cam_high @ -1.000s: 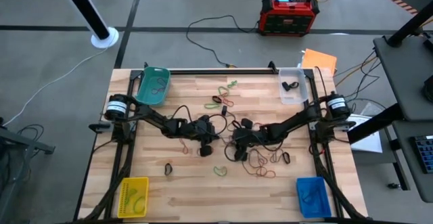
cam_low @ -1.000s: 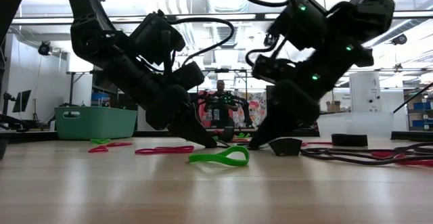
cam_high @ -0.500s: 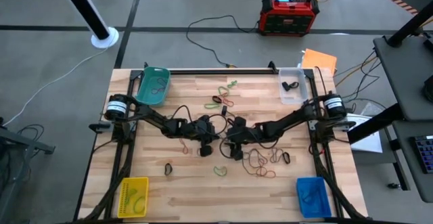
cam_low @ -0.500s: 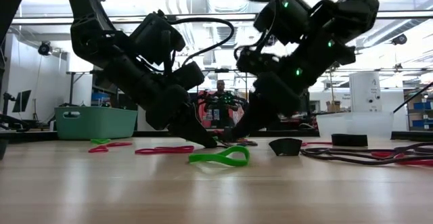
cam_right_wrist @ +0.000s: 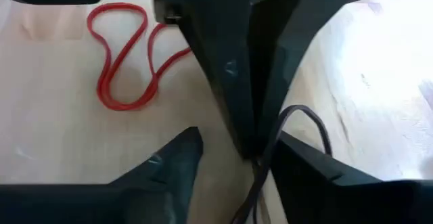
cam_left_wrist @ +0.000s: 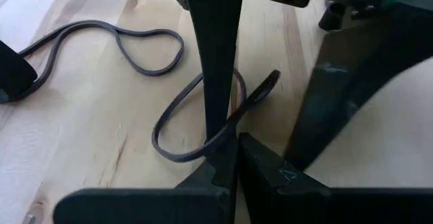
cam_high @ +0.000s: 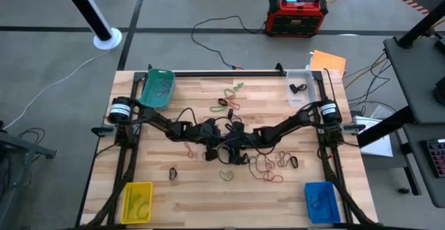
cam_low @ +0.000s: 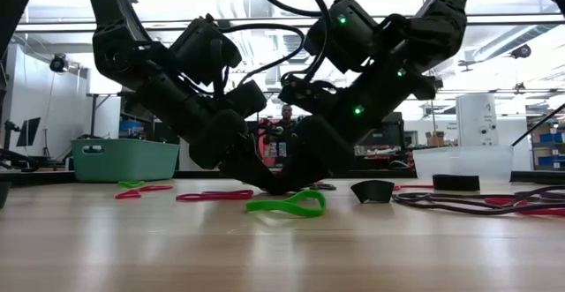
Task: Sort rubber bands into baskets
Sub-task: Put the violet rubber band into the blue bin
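- Left gripper (cam_high: 221, 140): at the middle of the table (cam_high: 195, 195), tips down at the wood. In its own wrist view the fingers (cam_left_wrist: 210, 176) are pressed together and pinch a dark brownish rubber band (cam_left_wrist: 172, 132), whose loop lies on the boards just beyond the tips.
- Right gripper (cam_right_wrist: 233, 156): also at the table's middle, meeting the left gripper tip to tip. Its fingers (cam_right_wrist: 172, 166) stand spread, one on each side of the left gripper's closed tips; the dark band's strand runs down between them. Whether it touches the band cannot be told.
- Red rubber band (cam_right_wrist: 125, 58): a twisted loop flat on the wood, just beside the two grippers, apart from both.
- Green rubber band (cam_low: 287, 206): on the table in front of the grippers in the low view, untouched.
- More loose bands (cam_high: 268, 166) lie to the right of the table's middle, and a few (cam_high: 229, 98) toward its far edge.
- Baskets at the table's four corners: teal basket (cam_high: 147, 94) far left, clear basket (cam_high: 306, 91) far right, yellow basket (cam_high: 129, 212) near left, blue basket (cam_high: 332, 206) near right. Each holds some bands.
- Writing: none legible in any view.
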{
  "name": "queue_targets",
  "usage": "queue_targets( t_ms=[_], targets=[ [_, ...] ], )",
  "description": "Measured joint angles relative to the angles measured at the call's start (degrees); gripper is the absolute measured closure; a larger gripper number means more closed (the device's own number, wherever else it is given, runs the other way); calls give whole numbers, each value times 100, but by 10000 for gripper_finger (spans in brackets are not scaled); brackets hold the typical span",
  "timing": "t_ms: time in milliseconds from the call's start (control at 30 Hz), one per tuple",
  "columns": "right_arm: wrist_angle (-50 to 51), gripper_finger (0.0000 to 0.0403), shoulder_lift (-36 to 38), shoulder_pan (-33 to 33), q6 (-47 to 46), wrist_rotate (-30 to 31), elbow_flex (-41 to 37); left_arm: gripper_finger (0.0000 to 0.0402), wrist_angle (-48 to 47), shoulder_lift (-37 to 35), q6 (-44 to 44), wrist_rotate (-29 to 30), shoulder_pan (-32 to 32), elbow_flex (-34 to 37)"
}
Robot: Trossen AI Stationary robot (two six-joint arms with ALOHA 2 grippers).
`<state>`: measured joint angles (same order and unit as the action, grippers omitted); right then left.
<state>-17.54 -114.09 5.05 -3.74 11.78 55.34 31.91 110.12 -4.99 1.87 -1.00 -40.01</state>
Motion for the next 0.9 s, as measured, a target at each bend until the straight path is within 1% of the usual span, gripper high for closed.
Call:
queue_targets(
  t_ms=[100, 200, 233, 267, 367, 500, 700, 800, 900],
  targets=[
    [-15, 295, 28, -24, -34, 6, -56, 401, -33, -81, 0, -36, -1, 9],
    [-33, 359, 127, -28, -3, -22, -110, 401, -233, -259, -1, -86, -6, 15],
    [-37, 375, 135, -22, 32, -20, -114, 401, -327, -329, -2, -93, -8, 22],
    [-31, 381, 169, -21, 57, -20, -114, 401, -428, -402, -2, -101, -8, 27],
    [6, 392, 250, -21, 139, -39, -127, 401, -724, -621, 15, -99, -6, 31],
    [126, 394, 436, -21, 220, -40, -144, 400, -1207, -860, 17, -87, 1, 28],
    [431, 394, 816, -23, 334, -20, -173, 381, -1533, -1417, 52, -47, 3, 17],
    [863, 394, 1138, -23, 335, 10, -164, 374, -1633, -1727, 273, 2, 3, 17],
    [1519, 394, 1598, -3, 323, -15, -164, 373, -1682, -2075, 415, 195, 3, 17]
  ],
)
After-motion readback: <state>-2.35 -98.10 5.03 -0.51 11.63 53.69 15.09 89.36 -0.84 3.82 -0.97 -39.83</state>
